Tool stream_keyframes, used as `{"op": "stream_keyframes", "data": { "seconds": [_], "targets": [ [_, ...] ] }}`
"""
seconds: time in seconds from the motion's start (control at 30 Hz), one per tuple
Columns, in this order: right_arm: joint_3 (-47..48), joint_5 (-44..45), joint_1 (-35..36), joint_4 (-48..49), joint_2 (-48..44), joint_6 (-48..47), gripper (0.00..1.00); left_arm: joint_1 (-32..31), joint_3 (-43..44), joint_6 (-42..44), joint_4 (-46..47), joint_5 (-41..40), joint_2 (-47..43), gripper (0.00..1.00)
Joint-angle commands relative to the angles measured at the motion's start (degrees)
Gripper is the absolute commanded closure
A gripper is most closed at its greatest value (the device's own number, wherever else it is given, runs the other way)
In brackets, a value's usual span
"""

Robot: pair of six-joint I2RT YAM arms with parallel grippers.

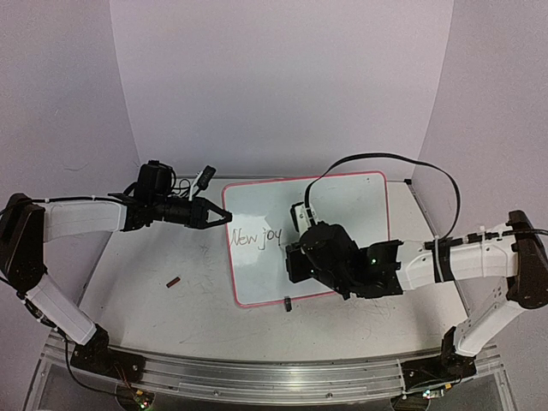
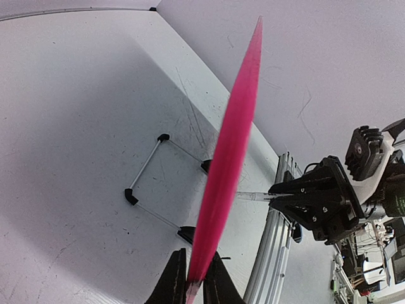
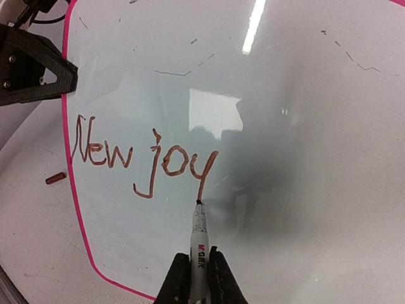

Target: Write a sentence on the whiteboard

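The whiteboard [image 1: 351, 205] lies flat on the counter [image 1: 154, 257]. The left hand [image 2: 196, 278] is clamped on its pink left rim, apparently to stop it sliding. The right hand [image 3: 197, 277], closed on a marker [image 3: 199, 237], holds the tip at the y's tail. The sentence [image 3: 154, 161] reads only "New joy".

Bright even light glares off the whiteboard [image 3: 329, 126]; wrist views warp at the edges.

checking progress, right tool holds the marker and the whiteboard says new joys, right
No: the sentence on the whiteboard reads only "New joy", no s yet, per the right wrist view. The right tool does hold the marker.
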Motion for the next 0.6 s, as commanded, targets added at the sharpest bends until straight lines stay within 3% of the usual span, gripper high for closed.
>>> {"op": "stream_keyframes", "data": {
  "seconds": [0.0, 0.23, 0.57],
  "targets": [
    [0.13, -0.24, 0.42, -0.96, -0.3, 1.04, 1.0, -0.84, 0.37, 0.44, 0.81, 1.66, -0.45, 0.91],
    [4.12, -0.49, 0.53, 2.57, 2.29, -0.09, 1.0, -0.84, 0.31, 0.51, 0.82, 1.37, -0.36, 0.91],
    [-1.79, -0.82, -2.24, 4.58, -6.93, -0.44, 1.0, -0.85, 0.53, 0.39, 0.8, 1.83, -0.47, 0.91]
  ]
}}
